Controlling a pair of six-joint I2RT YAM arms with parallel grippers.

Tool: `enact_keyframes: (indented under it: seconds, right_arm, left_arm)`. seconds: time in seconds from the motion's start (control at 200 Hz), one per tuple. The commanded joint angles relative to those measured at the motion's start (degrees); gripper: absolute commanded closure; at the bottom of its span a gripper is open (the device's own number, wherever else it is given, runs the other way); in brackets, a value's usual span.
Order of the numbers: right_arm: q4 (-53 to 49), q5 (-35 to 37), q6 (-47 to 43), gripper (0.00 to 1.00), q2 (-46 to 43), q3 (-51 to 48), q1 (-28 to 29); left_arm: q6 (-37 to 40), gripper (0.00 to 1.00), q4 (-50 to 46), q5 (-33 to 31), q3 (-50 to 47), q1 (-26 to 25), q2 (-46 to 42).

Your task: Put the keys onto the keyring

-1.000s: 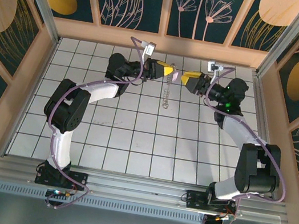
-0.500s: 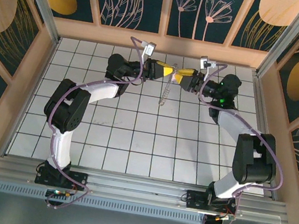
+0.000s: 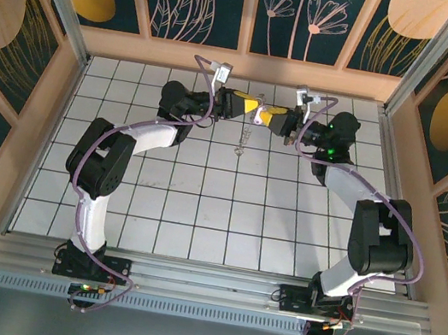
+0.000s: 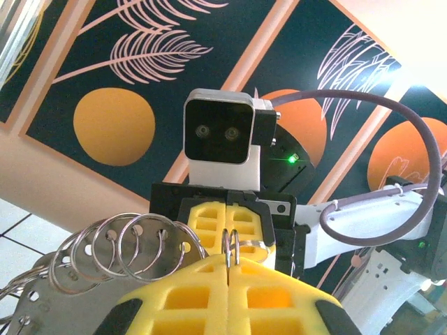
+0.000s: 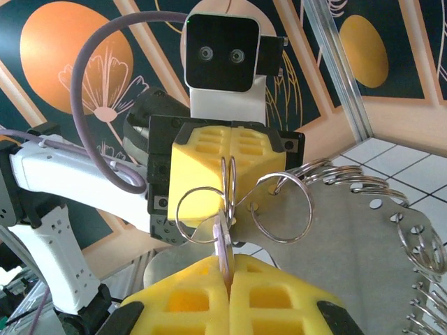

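1. The left jaws are shut on the ring (image 4: pixel 230 243). It is a thin split ring, seen edge-on at the lower middle of the left wrist view.
2. A metal plate (image 4: pixel 38 307) strung with more rings sits at the lower left of that view and seems to hang from the held ring.
3. The right jaws are shut on the key (image 5: pixel 223 244). This lilac piece stands up from between them at the lower middle of the right wrist view.
4. In the top view the two sets of jaws meet tip to tip at the upper middle, raised above the surface (image 3: pixel 198 215). The plate dangles just below them.
5. From the right jaws the ring lies straight ahead, just above the key's tip. The key's long axis runs up the frame, in line with the ring's thin edge.
6. Whether the key touches the ring, or has entered its coil, I cannot tell.
7. The right arm carries the key, so it likely makes the feeding move while the left holds the ring steady. The thin wire gives little room for error.
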Motion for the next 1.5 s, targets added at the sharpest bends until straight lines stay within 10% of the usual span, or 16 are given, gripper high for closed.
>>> enact_keyframes:
  seconds: [0.0,1.497]
  right_arm:
    - [-3.7,-0.2,-4.3,1.0,-2.4,-1.1,1.1]
    - [1.1,9.5,-0.2,1.0,5.8,-0.8,7.1]
  left_arm:
    - [1.3,1.0,2.6,-1.8,-0.1,-0.5,-3.5]
    - [-0.6,1.0,7.0,-5.5,-1.9,-0.5,-3.7]
